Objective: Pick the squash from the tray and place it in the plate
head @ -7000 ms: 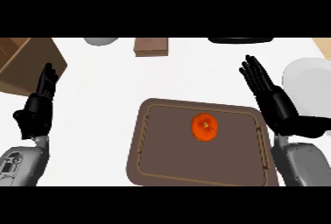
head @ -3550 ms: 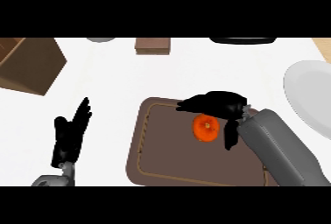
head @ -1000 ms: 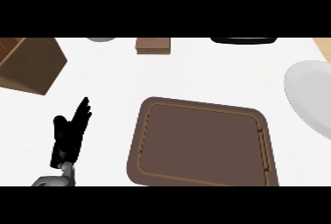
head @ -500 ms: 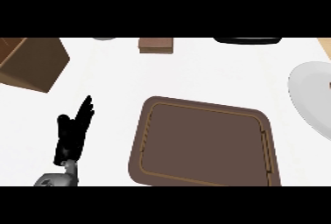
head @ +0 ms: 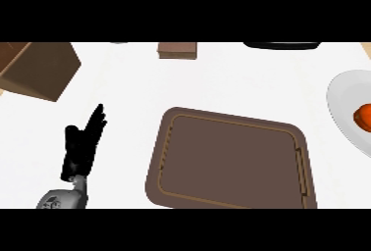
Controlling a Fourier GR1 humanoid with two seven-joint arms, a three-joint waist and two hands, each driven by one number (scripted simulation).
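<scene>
The orange squash (head: 363, 115) lies on the white plate (head: 345, 108) at the right edge of the head view, partly cut off by the frame. The brown tray (head: 232, 159) sits in the middle of the counter with nothing on it. My left hand (head: 82, 145) rests open at the lower left, fingers straight and pointing up, apart from the tray. My right hand does not show in this view.
A brown box (head: 36, 68) stands at the upper left. A small brown block (head: 177, 50) sits at the back centre, and a dark object (head: 282, 45) lies at the back right.
The view has barely shifted and the plate still shows at the right, and the squash now appears on it. The tray stays bare and my left hand has not moved.
</scene>
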